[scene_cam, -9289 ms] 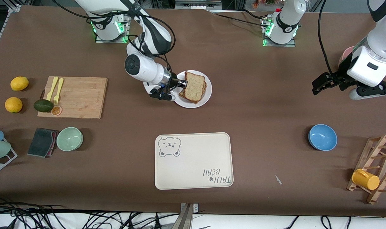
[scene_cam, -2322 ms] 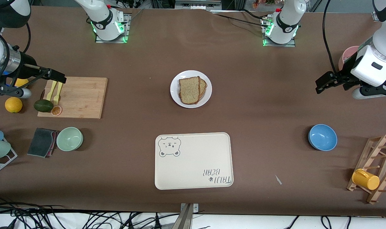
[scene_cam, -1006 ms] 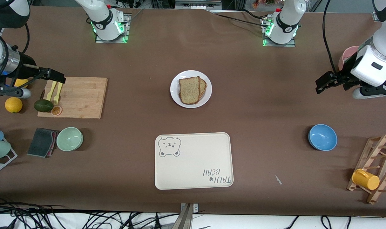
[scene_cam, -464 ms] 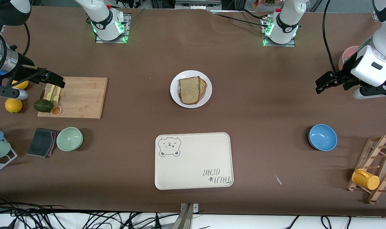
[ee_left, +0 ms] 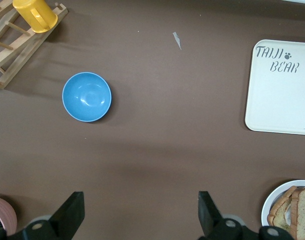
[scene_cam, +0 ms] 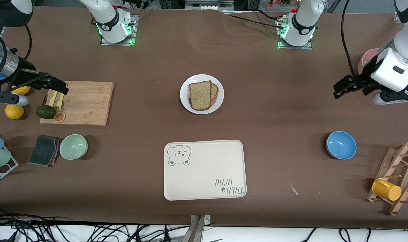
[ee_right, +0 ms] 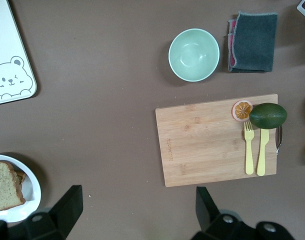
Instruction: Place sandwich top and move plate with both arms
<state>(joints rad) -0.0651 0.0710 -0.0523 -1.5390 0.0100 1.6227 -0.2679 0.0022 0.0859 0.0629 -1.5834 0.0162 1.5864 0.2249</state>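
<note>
The sandwich top (scene_cam: 200, 95), a speckled tan slice, lies on a browner slice on the white plate (scene_cam: 185, 101) in the middle of the table. My right gripper (scene_cam: 57, 88) hangs open over the cutting board's end, toward the right arm's end of the table. My left gripper (scene_cam: 341, 90) hangs open over bare table toward the left arm's end. The left wrist view shows open fingers (ee_left: 72, 212) over bare table, with the plate (ee_left: 269, 204) and bread (ee_left: 303, 212) at its edge. The right wrist view shows the plate (ee_right: 31, 192) and slice (ee_right: 5, 187) beside its open gripper (ee_right: 138, 196).
A cream bear tray (scene_cam: 204, 169) lies nearer the front camera than the plate. A wooden cutting board (scene_cam: 86, 102) carries a yellow fork and knife, an avocado (scene_cam: 46, 111) and an orange slice. Around it are lemons, a green bowl (scene_cam: 73, 146) and a cloth. A blue bowl (scene_cam: 341, 145) and a mug rack (scene_cam: 397, 178) lie at the left arm's end.
My right gripper has risen and moved from the plate to over the cutting board's end by the fork and knife. The left arm, plate and bread have not moved.
</note>
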